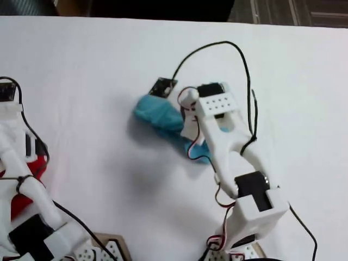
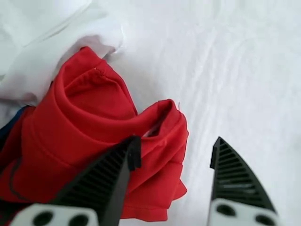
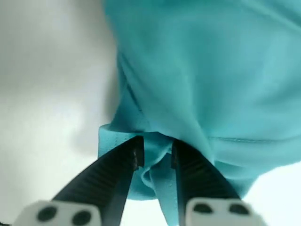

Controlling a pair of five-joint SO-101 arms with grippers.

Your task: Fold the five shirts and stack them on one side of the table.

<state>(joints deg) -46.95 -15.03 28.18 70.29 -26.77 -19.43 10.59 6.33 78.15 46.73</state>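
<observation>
The gripper point(image 3: 156, 153) is pinching a teal shirt point(image 3: 211, 70).
Its two black fingers point(image 3: 117, 174) are clamping a fold of the cloth's edge at the centre of the frame; the shirt is bunching in creases beyond them, and the white table point(image 3: 47, 94) is showing beside it.

Centre shirt point(image 1: 157, 115) right of edge shirt point(image 1: 20, 204)

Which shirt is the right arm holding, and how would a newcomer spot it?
On the white table, look near the middle, under the tip of the right arm. A bunched teal shirt lies there, a fold pinched in that arm's jaws. Its teal colour sets it apart; the red shirt lies off to the side by the left arm.
</observation>
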